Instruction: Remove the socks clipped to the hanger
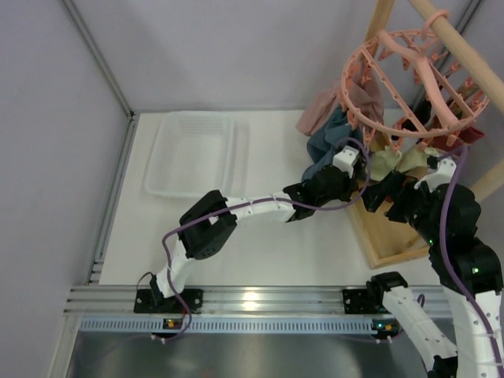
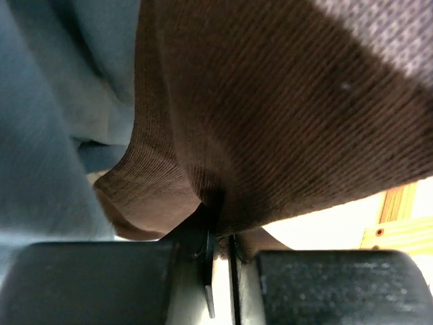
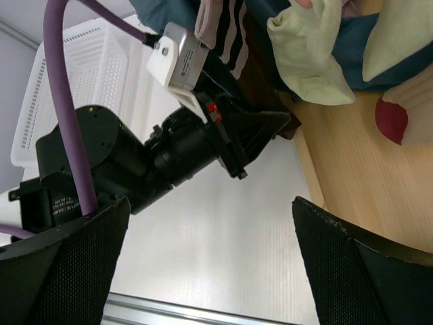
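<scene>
Left wrist view: grasp made, pull pending

Showed the left pincer (image 2: 220, 264) closed narrow on the lower edge of a dark brown sock (image 2: 284, 128), just beside a blue cloth (image 2: 40, 135). Placed that sock under the pink hanger (image 1: 409, 79) at the far right of the bench (image 1: 276, 252). Could not tell whether its clip had let go. Judged the step as grasp made, tug not yet done. Called next for a steady downward pull away from the ring, without dragging the hanger off the wooden frame (image 1: 465, 47). Caught the right pincer (image 3: 210, 203) wide and holding nothing, close by. Found nothing visible in the white basket (image 1: 157, 185) at far left. Noted cream socks (image 1: 390, 163) hanging below the hanger too.
</scene>
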{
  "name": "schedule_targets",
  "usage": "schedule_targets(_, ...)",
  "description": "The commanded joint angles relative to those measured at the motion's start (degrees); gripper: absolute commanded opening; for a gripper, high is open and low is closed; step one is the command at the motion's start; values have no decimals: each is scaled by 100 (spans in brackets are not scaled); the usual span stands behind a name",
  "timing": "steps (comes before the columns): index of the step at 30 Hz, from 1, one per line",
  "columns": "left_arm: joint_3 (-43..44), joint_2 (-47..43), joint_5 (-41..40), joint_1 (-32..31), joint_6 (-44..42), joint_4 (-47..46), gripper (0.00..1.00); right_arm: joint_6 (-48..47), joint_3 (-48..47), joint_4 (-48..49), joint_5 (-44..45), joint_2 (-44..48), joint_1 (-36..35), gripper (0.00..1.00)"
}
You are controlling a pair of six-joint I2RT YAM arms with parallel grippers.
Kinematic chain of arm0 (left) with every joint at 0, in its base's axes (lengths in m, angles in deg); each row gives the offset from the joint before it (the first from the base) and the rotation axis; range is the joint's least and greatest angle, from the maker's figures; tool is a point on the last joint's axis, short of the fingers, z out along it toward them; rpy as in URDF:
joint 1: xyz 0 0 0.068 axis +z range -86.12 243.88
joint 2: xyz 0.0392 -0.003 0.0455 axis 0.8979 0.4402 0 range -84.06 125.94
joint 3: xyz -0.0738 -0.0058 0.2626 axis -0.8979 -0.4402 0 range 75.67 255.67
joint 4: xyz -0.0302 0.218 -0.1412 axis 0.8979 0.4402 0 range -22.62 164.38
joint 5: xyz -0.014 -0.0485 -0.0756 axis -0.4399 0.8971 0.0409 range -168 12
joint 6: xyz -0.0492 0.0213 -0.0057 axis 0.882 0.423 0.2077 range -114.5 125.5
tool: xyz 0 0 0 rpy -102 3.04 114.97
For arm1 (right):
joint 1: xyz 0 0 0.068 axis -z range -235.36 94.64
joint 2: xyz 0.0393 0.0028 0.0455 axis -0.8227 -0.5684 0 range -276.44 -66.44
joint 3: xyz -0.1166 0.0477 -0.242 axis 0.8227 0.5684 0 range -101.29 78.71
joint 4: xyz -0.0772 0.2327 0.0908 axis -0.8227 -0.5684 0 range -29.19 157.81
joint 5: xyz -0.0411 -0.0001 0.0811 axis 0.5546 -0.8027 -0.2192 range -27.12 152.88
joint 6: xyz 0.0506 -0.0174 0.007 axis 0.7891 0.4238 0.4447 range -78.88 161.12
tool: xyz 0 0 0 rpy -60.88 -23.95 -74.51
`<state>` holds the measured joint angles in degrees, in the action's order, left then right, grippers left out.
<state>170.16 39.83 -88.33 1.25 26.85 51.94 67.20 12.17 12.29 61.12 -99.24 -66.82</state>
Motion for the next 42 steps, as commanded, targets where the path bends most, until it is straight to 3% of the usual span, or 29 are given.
schedule_targets(1,-308,-619,13,-30,-69,-240,7,-33,-148,989,-35,-323,-14,99)
schedule_targets(7,-950,-1209,-66,-39,89,-240,7,2,-341,1816,-88,-859,-14,90)
schedule_targets(13,-1337,-1543,-92,-30,177,-240,4,10,-561,2327,281,-1430,-14,70)
schedule_targets(22,-1522,-1825,-4,-30,265,-240,0,-226,-667,2871,852,-1870,-171,57)
schedule_targets(27,-1575,-1895,57,-30,309,-240,0,-472,-684,3074,1493,-2081,-523,54)
schedule_targets(37,-1654,-1957,92,-30,379,-240,0,-1018,-878,3118,4243,-2477,-2183,55)
schedule_targets(42,-1707,-2001,110,-30,423,-240,0,-1035,-826,3266,4798,-2627,-2308,55)
